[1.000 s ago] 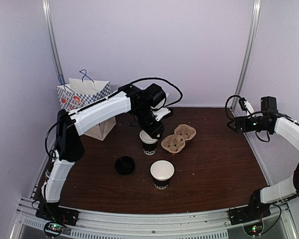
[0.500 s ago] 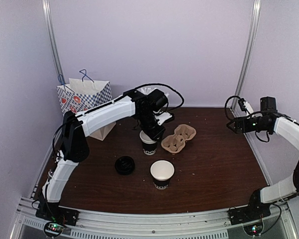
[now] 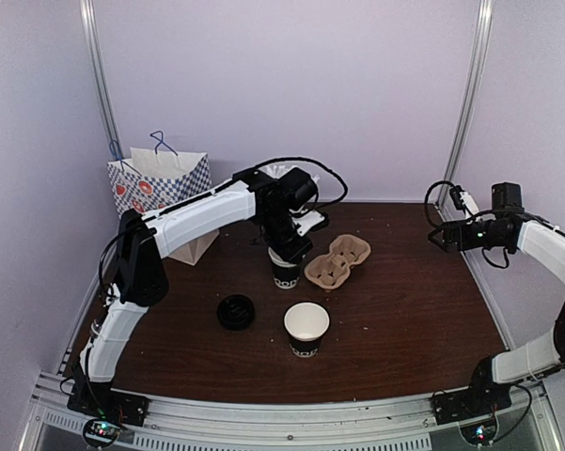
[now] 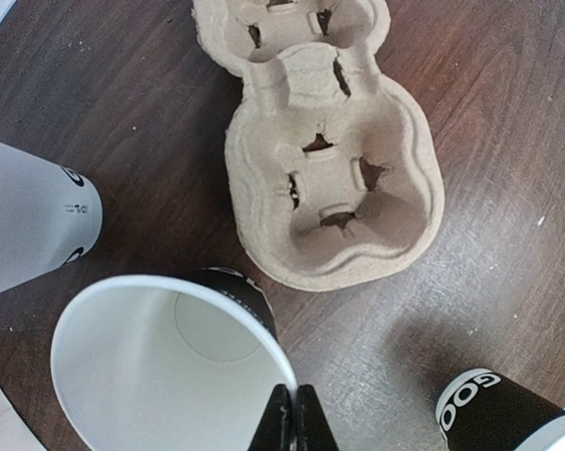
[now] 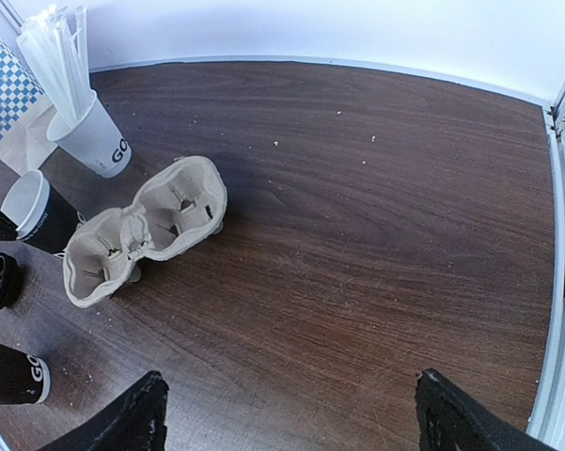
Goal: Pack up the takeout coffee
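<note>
Black paper cup with a white rim and white inside [image 4: 160,376], and the left jaws were clamped right on the edge of that rim, a pinch from above that should lift it without crushing the wall! It stood on the dark wooden table [image 3: 404,310], just beside the brown moulded-pulp cup carrier [image 3: 338,261], whose empty wells looked like the likely destination.

No cup wore a lid. The round black plastic lid [image 3: 236,311] lay flat on the table, apart from both cups and nearer the arms. So the takeout coffee was, by my reading, this pinched cup, uncapped. But the second black paper cup with a white rim [image 3: 306,331], standing free in front, looked its twin, and I could not rule it out.

Over on the right, the right jaws were wide apart and holding nothing, parked high by the far right edge, well clear of the action. At the back left a blue-and-white checked paper bag [image 3: 160,183] stood upright, probably the final stop.

Lettering now: white block "GOO" showed on the second cup in the left wrist view, the rest hidden, and "GO" in black on the white cup of white straws [image 5: 92,136]
</note>
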`<action>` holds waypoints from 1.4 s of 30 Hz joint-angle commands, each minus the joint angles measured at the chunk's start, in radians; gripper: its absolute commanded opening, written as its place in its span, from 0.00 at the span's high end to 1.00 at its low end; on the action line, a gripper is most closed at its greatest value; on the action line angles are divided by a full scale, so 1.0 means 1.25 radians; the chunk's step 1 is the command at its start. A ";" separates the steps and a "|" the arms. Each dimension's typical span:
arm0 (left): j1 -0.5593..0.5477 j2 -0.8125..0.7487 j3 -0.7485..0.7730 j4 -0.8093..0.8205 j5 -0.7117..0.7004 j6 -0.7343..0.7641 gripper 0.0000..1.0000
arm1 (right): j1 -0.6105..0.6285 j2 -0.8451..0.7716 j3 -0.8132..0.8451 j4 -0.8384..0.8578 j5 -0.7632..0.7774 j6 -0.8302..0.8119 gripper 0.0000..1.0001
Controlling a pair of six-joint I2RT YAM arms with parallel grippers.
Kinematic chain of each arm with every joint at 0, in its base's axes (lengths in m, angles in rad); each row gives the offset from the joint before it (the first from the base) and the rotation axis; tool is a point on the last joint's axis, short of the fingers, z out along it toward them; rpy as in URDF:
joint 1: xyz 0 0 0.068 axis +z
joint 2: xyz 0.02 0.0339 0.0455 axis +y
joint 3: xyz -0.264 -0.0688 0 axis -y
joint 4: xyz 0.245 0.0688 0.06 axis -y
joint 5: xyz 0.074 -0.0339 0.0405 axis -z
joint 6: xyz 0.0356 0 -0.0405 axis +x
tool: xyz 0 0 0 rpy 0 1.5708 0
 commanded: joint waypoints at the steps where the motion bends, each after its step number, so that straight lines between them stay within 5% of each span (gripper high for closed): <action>1: 0.002 -0.035 0.016 -0.014 -0.050 0.006 1.00 | -0.004 -0.011 0.013 0.006 -0.007 -0.005 0.09; 7: 0.000 -0.167 -0.059 -0.052 -0.165 0.015 1.00 | -0.004 -0.017 0.011 0.005 -0.008 -0.008 0.09; 18: 0.027 -0.481 -0.466 -0.084 -0.389 -0.082 1.00 | -0.004 -0.009 0.017 -0.001 -0.016 -0.010 0.10; 29: 0.305 -0.714 -0.733 0.009 -0.322 -0.138 1.00 | -0.004 -0.010 0.017 -0.001 -0.023 -0.010 0.10; 42: 0.499 -0.651 -0.835 0.171 -0.212 -0.127 1.00 | -0.004 -0.018 0.012 -0.004 -0.018 -0.018 0.10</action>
